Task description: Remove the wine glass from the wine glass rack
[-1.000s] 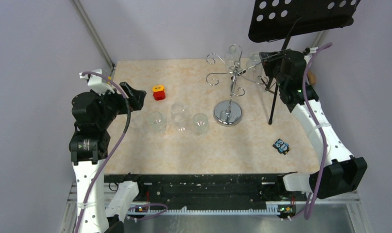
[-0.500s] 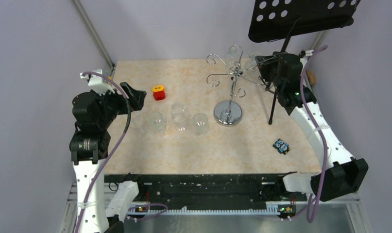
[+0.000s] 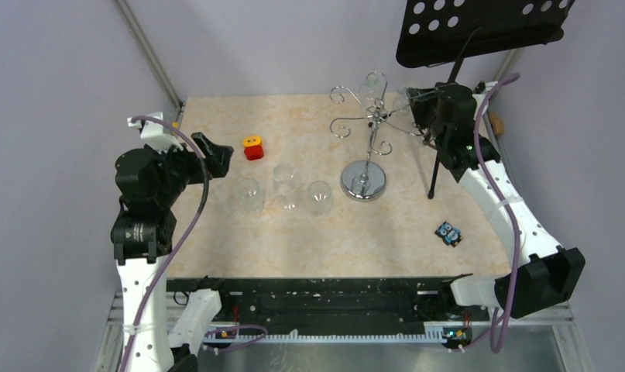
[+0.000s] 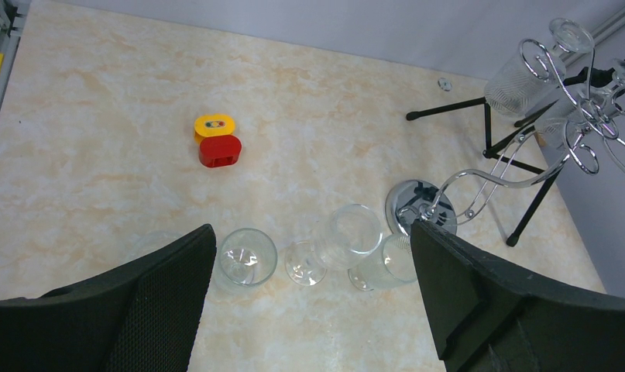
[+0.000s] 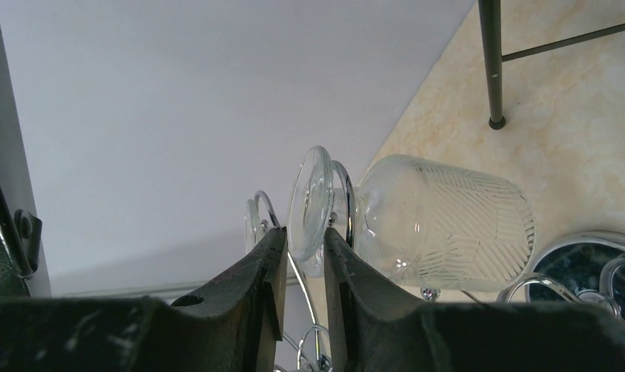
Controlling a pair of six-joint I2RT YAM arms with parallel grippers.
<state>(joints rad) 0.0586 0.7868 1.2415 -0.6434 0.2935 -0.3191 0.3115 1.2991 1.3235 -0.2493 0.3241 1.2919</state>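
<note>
Chrome wine glass rack (image 3: 363, 180) upright at right of centre on the bench (image 3: 293, 240), right pincer (image 3: 416, 105) up at its right-hand arm. Left wrist view: left pincer (image 4: 313, 256) released wide above glasses (image 4: 247, 256) on the bench. Right wrist view: right pincer (image 5: 305, 240) part open around the foot of the ribbed wine glass (image 5: 448, 225), foot hooked in a rack loop.

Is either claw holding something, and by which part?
The right gripper holds nothing yet, its part-open fingers at the rim of the hanging wine glass's round foot; the left gripper holds nothing.
</note>
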